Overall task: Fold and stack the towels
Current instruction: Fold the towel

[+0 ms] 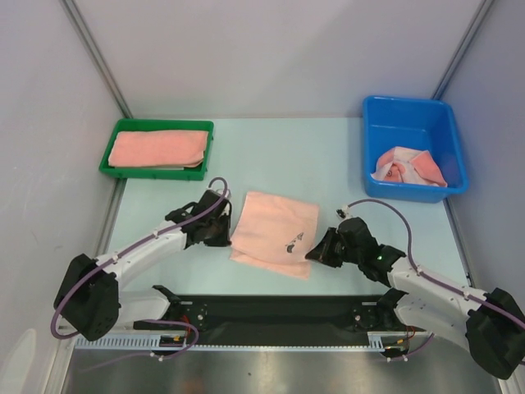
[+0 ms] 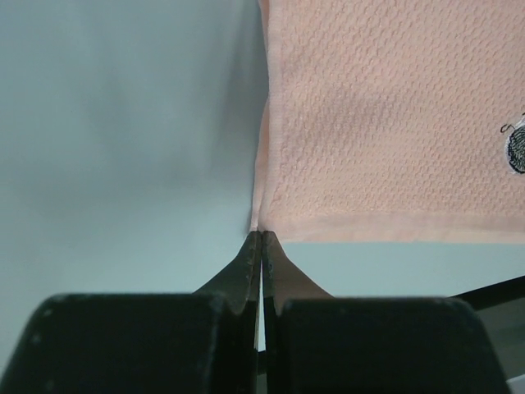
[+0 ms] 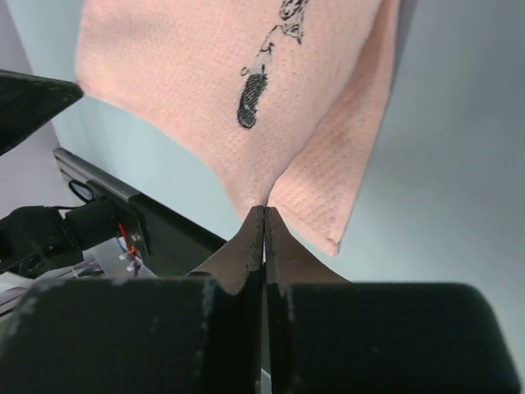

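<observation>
My left gripper (image 2: 260, 238) was closed, its two dark fingers pinched together on the corner of a soft, waffle-textured peach cloth towel (image 1: 275, 230) where the side edge and the near hem met. My right gripper (image 3: 264, 215) was closed as well, nipping the opposite side of the same towel. In the right wrist view the cloth fanned away from the pinch in two layers, with a small dark printed motif (image 3: 250, 98) just beyond the fingertips.

From overhead, the peach cloth towel lay mostly flat and skewed on the pale blue-green tabletop (image 1: 328, 156), between the two grippers and at the middle of the near half of the table.

At the far left corner sat a green rectangular plastic tray (image 1: 164, 125) holding a folded salmon-pink towel (image 1: 156, 148) that filled most of it. A paler layer showed under that towel's near edge, though I could not tell what it was. At the far right corner stood a deeper blue plastic bin (image 1: 406, 111) with a crumpled heap of pink and white cloth (image 1: 408, 167) bunched against its near wall.

The towel's near hem ran just short of the black strip (image 1: 271, 312) along the table's near edge. Bare tabletop separated the towel from both containers and stretched between tray and bin. Grey wall panels (image 1: 49, 123) closed in the left, right and far sides, and the tray and bin sat close against them.
</observation>
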Robot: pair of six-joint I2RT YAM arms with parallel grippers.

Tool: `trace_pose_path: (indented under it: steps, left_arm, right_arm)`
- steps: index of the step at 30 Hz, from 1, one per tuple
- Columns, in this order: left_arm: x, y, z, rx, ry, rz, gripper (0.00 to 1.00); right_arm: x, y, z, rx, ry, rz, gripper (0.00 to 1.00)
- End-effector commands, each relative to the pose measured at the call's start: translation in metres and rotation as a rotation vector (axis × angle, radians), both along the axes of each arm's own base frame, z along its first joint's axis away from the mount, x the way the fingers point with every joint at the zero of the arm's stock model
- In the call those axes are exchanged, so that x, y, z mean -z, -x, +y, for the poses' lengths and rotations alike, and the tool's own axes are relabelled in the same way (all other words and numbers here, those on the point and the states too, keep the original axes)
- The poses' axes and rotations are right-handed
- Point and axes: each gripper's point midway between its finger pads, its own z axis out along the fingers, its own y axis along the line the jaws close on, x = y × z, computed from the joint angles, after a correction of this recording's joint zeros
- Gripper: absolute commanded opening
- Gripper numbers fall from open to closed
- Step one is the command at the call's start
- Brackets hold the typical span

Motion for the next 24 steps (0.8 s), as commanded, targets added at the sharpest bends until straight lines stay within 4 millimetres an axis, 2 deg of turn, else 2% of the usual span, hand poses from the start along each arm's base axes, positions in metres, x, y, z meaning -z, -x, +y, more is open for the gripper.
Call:
trace_pose_path:
  steps: [1, 2, 3, 6, 9, 12, 16, 18, 20, 22, 24]
  left_arm:
    - [0.003, 0.008, 0.004, 0.001, -0.007, 0.010, 0.00]
    - [0.007, 0.010, 0.003, 0.000, 0.007, 0.017, 0.00]
    - [0.017, 0.016, 0.006, -0.003, -0.004, 0.041, 0.00]
    - [0.024, 0.019, 0.008, -0.014, -0.018, 0.054, 0.00]
    - [0.026, 0.019, 0.011, -0.022, -0.040, 0.055, 0.00]
    - [0.030, 0.023, 0.009, -0.014, -0.041, 0.073, 0.00]
    - [0.023, 0.020, 0.005, -0.017, -0.022, 0.064, 0.00]
    - [0.002, 0.009, 0.000, -0.021, -0.004, 0.015, 0.00]
    - [-0.015, 0.006, 0.000, -0.027, 0.000, -0.002, 0.00]
    - [-0.031, 0.002, -0.004, -0.036, 0.028, -0.028, 0.00]
    - [-0.027, 0.007, -0.004, -0.045, 0.046, -0.019, 0.00]
  right_arm:
    - [-0.008, 0.007, 0.006, -0.002, -0.042, -0.003, 0.00]
    - [0.005, 0.013, 0.002, 0.010, -0.029, 0.021, 0.00]
    - [0.007, 0.016, 0.006, 0.003, -0.044, 0.021, 0.00]
    - [0.021, 0.023, 0.007, 0.006, -0.066, 0.042, 0.00]
    - [0.030, 0.027, 0.006, 0.001, -0.050, 0.050, 0.00]
    - [0.030, 0.026, 0.004, 0.008, -0.040, 0.038, 0.00]
    - [0.018, 0.022, 0.005, 0.003, -0.035, 0.010, 0.00]
    - [0.011, 0.021, 0.004, 0.002, -0.026, 0.005, 0.00]
    - [-0.014, 0.015, 0.010, -0.011, -0.062, -0.038, 0.00]
    - [-0.024, 0.017, 0.009, -0.019, -0.067, -0.048, 0.00]
    - [-0.027, 0.021, 0.009, -0.023, -0.075, -0.037, 0.00]
